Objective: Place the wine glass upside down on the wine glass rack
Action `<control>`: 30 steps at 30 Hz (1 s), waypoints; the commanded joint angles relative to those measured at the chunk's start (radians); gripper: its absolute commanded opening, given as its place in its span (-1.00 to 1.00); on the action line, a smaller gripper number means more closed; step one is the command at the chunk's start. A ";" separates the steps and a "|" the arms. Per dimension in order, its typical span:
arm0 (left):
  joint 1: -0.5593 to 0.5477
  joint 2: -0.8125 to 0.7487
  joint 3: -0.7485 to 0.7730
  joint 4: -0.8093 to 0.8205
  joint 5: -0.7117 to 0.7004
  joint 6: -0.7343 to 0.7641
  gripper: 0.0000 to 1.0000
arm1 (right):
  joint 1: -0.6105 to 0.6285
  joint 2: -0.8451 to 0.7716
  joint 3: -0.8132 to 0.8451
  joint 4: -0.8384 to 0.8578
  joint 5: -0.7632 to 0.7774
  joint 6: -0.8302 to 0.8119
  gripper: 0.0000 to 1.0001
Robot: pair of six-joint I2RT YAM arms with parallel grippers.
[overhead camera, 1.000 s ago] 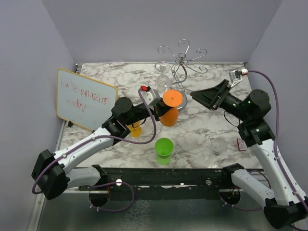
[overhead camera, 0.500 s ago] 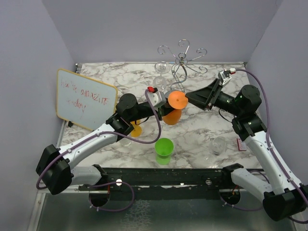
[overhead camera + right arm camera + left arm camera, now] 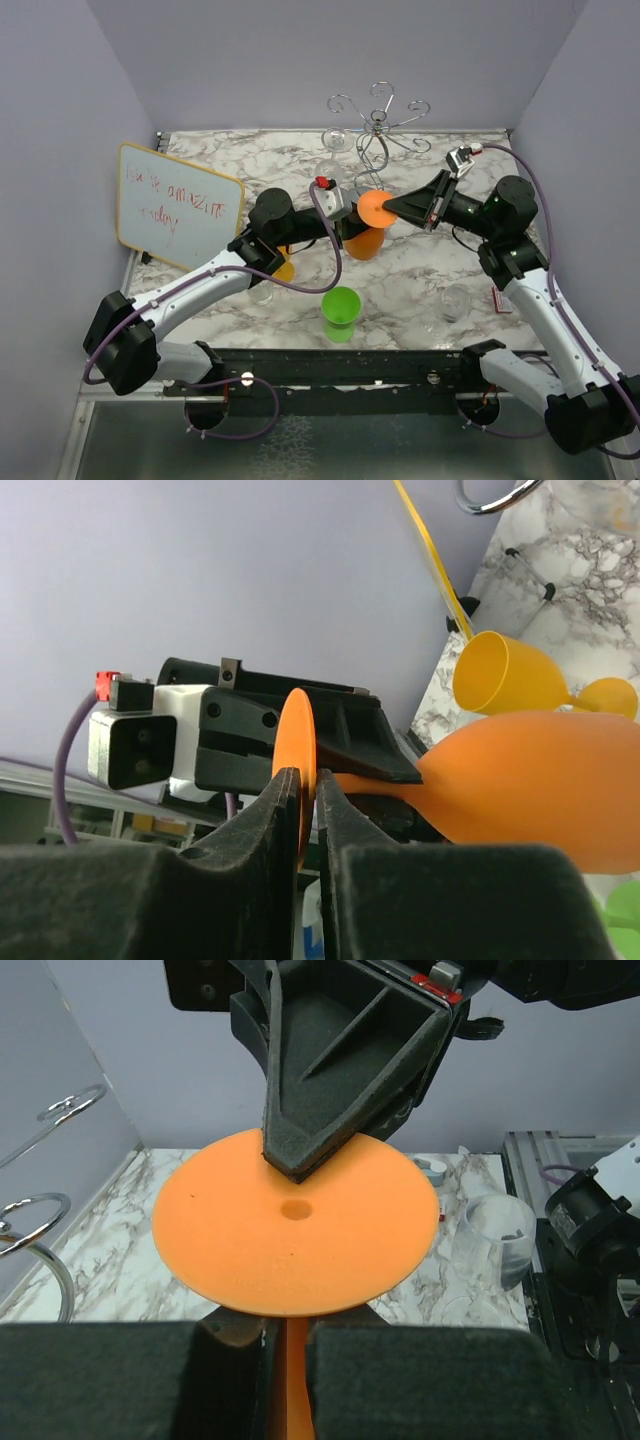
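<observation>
The orange wine glass (image 3: pixel 366 240) hangs upside down over mid-table, its round foot (image 3: pixel 295 1225) on top and its bowl (image 3: pixel 530 780) below. My left gripper (image 3: pixel 345 222) is shut on the stem (image 3: pixel 287 1380) just under the foot. From the right, my right gripper (image 3: pixel 388 208) reaches in, and its two pads pinch the rim of the foot (image 3: pixel 296 730). The chrome wine glass rack (image 3: pixel 378 130) stands behind the glass at the table's back edge; its curled arms (image 3: pixel 40 1210) show at the left of the left wrist view.
A whiteboard (image 3: pixel 178 205) leans at the left. A green cup (image 3: pixel 341 312) stands near the front, and a yellow glass (image 3: pixel 282 268) lies under the left arm. One clear glass (image 3: pixel 455 300) stands front right. Another clear glass hangs upside down on the rack.
My right gripper moved left to the orange glass and closed on the rim of its foot. The left arm carried the glass a little to the right.
</observation>
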 commanded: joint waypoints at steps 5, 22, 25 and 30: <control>-0.002 0.005 0.017 0.014 -0.007 -0.089 -0.35 | 0.006 -0.023 0.007 -0.095 0.063 -0.070 -0.99; -0.002 -0.345 -0.262 -0.073 -0.375 -0.365 0.71 | 0.005 -0.068 0.126 -0.552 0.612 -0.329 -0.99; -0.001 -0.407 -0.256 -0.188 -0.442 -0.376 0.72 | 0.005 -0.065 0.146 -0.624 0.737 -0.400 -0.99; -0.001 -0.442 -0.195 -0.367 -0.526 -0.374 0.71 | 0.003 -0.037 0.137 -0.622 0.902 -0.457 -0.99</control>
